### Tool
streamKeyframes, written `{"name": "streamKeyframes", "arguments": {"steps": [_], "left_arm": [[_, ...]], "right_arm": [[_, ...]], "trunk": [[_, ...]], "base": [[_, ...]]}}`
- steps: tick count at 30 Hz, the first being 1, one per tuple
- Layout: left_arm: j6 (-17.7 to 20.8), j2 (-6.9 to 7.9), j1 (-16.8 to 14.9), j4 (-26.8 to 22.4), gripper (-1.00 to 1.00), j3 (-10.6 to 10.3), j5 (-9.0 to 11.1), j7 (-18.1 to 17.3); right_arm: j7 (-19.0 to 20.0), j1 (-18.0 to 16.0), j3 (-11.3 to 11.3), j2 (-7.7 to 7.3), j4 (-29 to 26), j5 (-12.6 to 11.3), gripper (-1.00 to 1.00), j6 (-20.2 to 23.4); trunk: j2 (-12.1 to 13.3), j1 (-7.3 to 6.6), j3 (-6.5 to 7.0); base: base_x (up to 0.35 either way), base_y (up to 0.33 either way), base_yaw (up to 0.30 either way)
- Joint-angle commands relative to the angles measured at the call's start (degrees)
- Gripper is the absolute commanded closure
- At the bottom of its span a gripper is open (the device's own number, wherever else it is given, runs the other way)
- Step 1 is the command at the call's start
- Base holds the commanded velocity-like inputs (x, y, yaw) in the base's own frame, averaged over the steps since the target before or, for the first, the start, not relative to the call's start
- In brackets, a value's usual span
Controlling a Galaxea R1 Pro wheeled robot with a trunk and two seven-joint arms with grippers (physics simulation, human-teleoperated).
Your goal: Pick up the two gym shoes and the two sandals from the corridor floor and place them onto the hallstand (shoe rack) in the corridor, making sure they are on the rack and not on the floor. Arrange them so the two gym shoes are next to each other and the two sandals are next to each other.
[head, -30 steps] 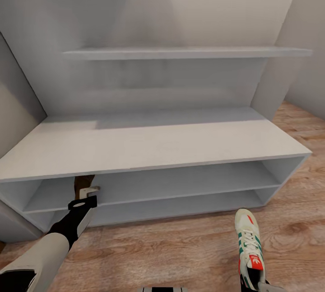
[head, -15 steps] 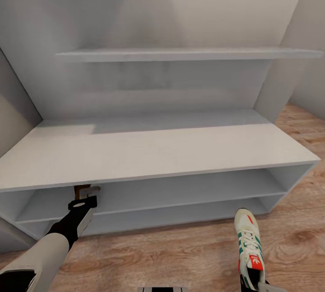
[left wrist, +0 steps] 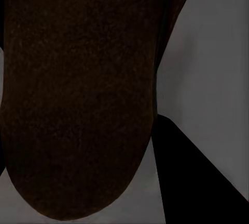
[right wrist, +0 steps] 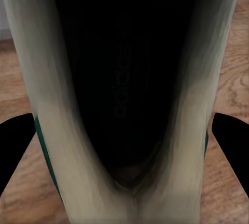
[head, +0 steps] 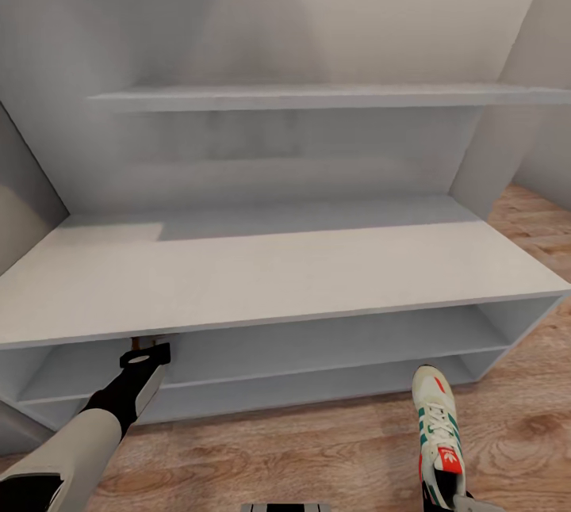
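Observation:
The pale-grey hallstand point(head: 277, 274) spreads across the head view. My left gripper point(head: 147, 347) reaches into the left end of its upper shelf slot, shut on a brown sandal point(head: 142, 339) that is nearly all hidden under the bench top. In the left wrist view the sandal's dark footbed point(left wrist: 78, 94) hangs over the grey shelf. At the lower right my right gripper point(head: 450, 498) is shut on the heel of a white gym shoe point(head: 437, 421) with green stripes, toe pointing at the rack, above the wood floor point(head: 317, 448). Black fingers point(right wrist: 15, 146) flank the shoe's opening point(right wrist: 124, 78).
A long upper shelf point(head: 317, 94) and back panel rise behind the bench top. Grey walls close in at the left point(head: 24, 179) and right point(head: 547, 124). The lower shelf slot point(head: 317, 385) is open along the front. Plank floor shows at the right end point(head: 539, 227).
The whole view has moved closer to the hallstand. The sandal in my left gripper has gone further in under the bench top. The gym shoe stays held at the lower right.

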Motion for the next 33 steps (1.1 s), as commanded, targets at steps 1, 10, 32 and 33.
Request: {"name": "streamKeyframes", "arguments": {"steps": [1,10,32,33], "left_arm": [[0.39,0.01,0.01,-0.14,-1.00,-0.10,0.26,0.13],[0.38,0.07,0.01,-0.13,-1.00,-0.13,0.26,0.20],[0.26,0.01,0.06,-0.13,-1.00,-0.29,0.26,0.21],[0.22,0.01,0.09,-0.10,-1.00,-0.29,0.29,0.21]], "right_arm": [[-0.12,-0.03,0.01,0.00,0.03,0.00,1.00,-0.17],[-0.12,-0.02,0.01,0.00,0.03,0.00,1.00,-0.17],[-0.12,-0.03,0.01,0.00,0.03,0.00,1.00,-0.17],[-0.12,-0.03,0.01,0.00,0.03,0.00,1.00,-0.17]], "trunk": [[-0.02,-0.01,-0.04],[-0.02,-0.01,-0.04],[-0.02,-0.01,-0.04],[-0.02,-0.01,-0.04]], "base": [[0.002,0.000,0.000],[0.000,0.000,0.000],[-0.223,-0.154,0.000],[-0.124,-0.225,0.000]]}}
